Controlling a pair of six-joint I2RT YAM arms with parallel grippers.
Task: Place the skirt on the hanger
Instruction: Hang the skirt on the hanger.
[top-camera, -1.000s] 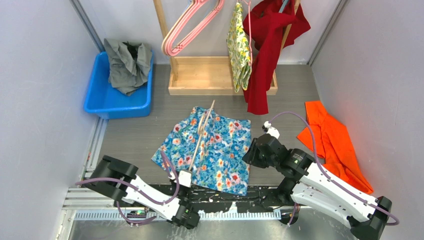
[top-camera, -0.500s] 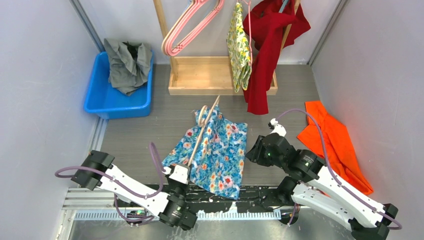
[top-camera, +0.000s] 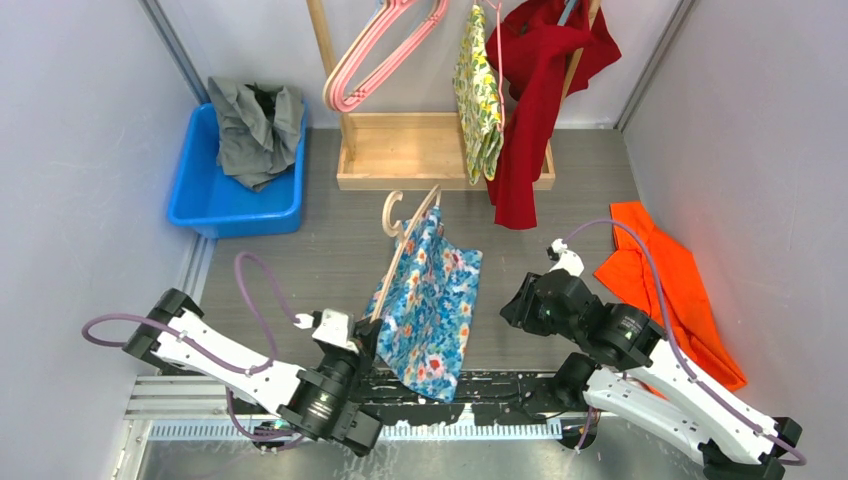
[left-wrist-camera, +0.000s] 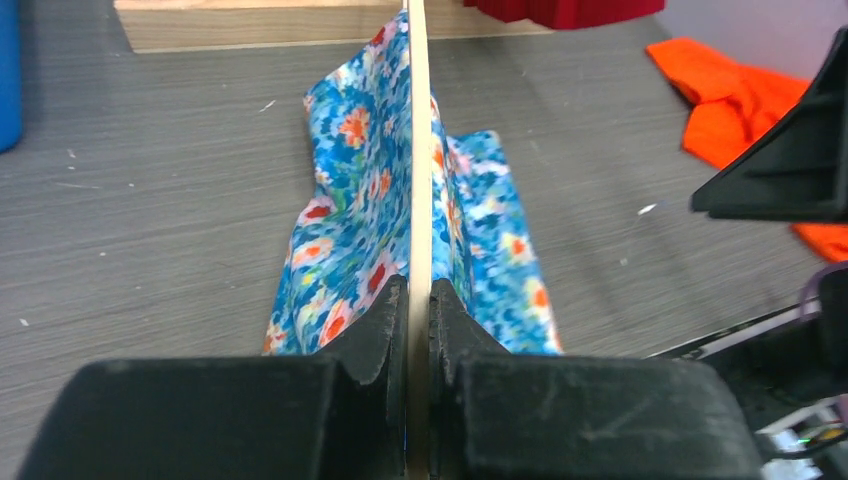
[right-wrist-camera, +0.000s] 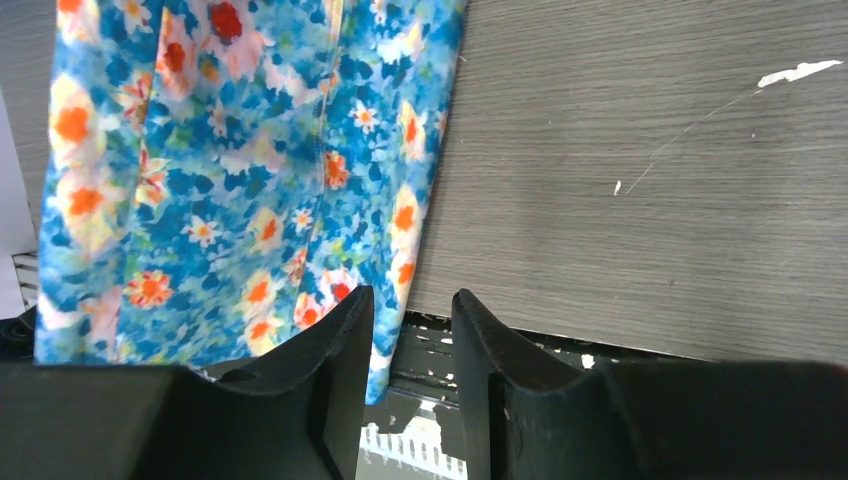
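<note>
**floral skirt on wooden hanger, gripped by left pincer**

- left pincer (left-wrist-camera: 418, 292): one. jaws closed tight on the near end of the hanger, with only the thickness of the wood between them.
- hanger (top-camera: 405, 250): one, wooden. it lies tilted in front of the wooden rack (top-camera: 400, 150), with its hook (top-camera: 392, 212) at the middle of the bar, on its left side.
- skirt (top-camera: 432, 300): one, blue floral. it is draped over the hanger in front of the rack, and in the left wrist view cloth falls on both sides of the wood. whether the hem rests on the bench (top-camera: 290, 260) cannot be told.
- right pincer (right-wrist-camera: 410, 345): one. jaws a narrow gap apart with nothing between them. it sits in front of the rack and to its right, beside the skirt's edge and not touching it.
- on the rack: pink hangers (top-camera: 385, 50), exact count unclear; one yellow floral garment (top-camera: 478, 95); one red garment (top-camera: 530, 90).
- left of the rack: one blue bin (top-camera: 200, 205), with one grey cloth (top-camera: 255, 125) inside it.
- right of the rack: one orange garment (top-camera: 665, 285), lying on the bench.
</note>
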